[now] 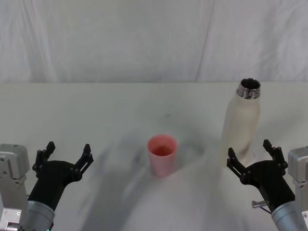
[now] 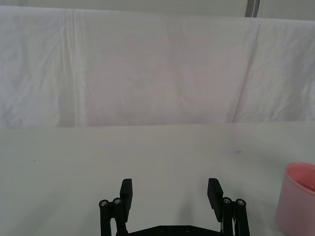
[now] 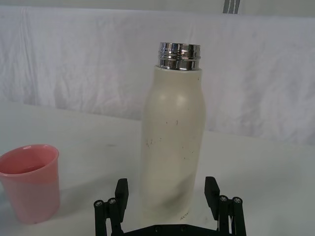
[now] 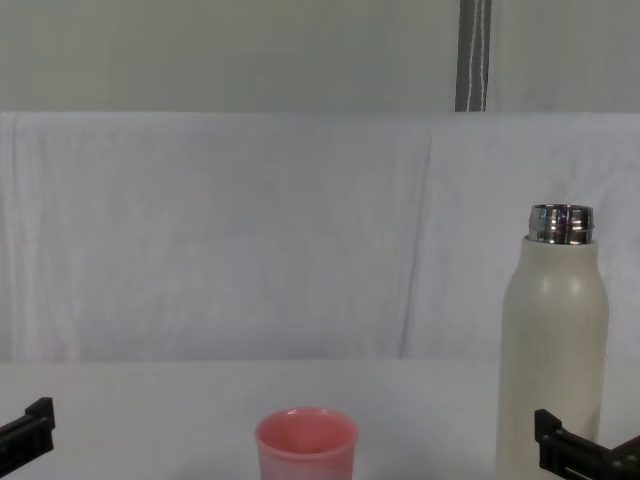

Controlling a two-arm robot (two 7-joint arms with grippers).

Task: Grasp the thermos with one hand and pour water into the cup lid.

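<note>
Tall cream-white matte thermos [image 1: 240,126] upright, uncapped steel neck, just ahead of spread jaws of black right gripper [image 1: 253,160], ungrasped. Small pink plastic cup lid [image 1: 161,154] between both grippers; contents unclear. Left gripper [image 1: 65,155] spread, holding nothing.

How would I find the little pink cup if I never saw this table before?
Look at the white table and find the tall cream thermos on the robot's right. The cup lid stands apart to its left, near the middle. It is the one pink thing, short and open-topped.
</note>
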